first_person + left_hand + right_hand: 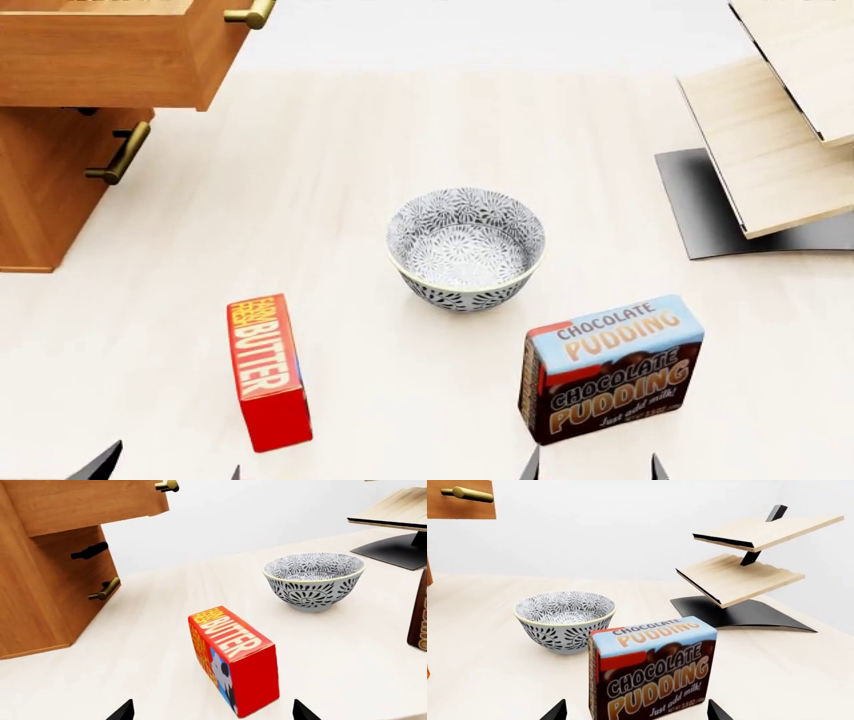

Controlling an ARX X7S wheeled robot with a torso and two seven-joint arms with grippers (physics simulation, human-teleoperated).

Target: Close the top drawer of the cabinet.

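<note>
Meanwhile, the top drawer (114, 55) is jutting out of the cabinet (47, 190) at the table's far left, while left gripper (167, 468) and right gripper (594, 468) are hovering apart-jawed, gripping nothing.

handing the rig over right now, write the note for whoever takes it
Left gripper: open, empty, low in front of the butter box.
Right gripper: open, empty, in front of the chocolate pudding box.
The top drawer is pulled out of the cabinet at far left, its brass handle facing the table. The bowl stands mid-table, the wooden rack far right.
Done: nothing, neither gripper touches the drawer.
Left: bring the left arm to the drawer front and push it shut.
</note>
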